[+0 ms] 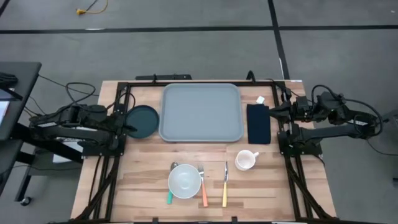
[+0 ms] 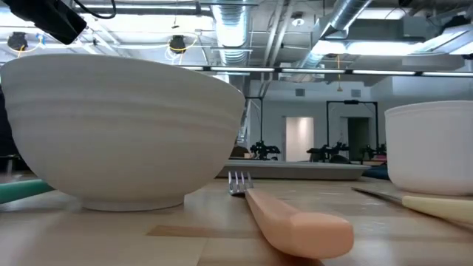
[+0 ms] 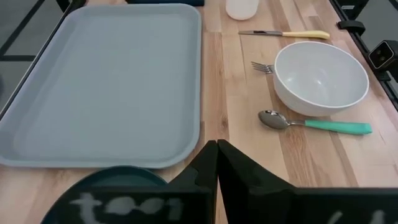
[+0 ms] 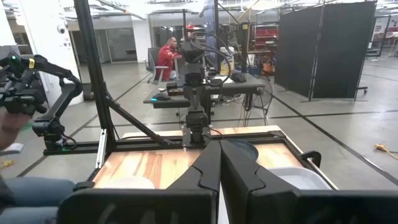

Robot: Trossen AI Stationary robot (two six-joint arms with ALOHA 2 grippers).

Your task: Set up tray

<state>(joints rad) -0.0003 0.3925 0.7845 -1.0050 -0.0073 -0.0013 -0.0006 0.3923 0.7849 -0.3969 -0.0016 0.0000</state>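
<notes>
From the high view, you see the tray (image 1: 201, 112) lying empty at the table's far centre, a teal plate (image 1: 142, 121) just beside its left edge and a black napkin (image 1: 258, 123) near its right edge. The left gripper (image 1: 129, 126) sits at the plate; the right gripper (image 1: 273, 109) waits by the napkin.

The low view shows you the white bowl (image 2: 122, 129), fork (image 2: 292, 214) and cup (image 2: 431, 146) close up.

In the left wrist view, the left gripper's fingers (image 3: 245, 177) meet, holding nothing; the spoon (image 3: 314, 123) shows beside the bowl.

In the right wrist view, the right gripper's fingers (image 4: 245, 171) are likewise pressed together; a seated person (image 4: 168, 55) appears beyond the table.
</notes>
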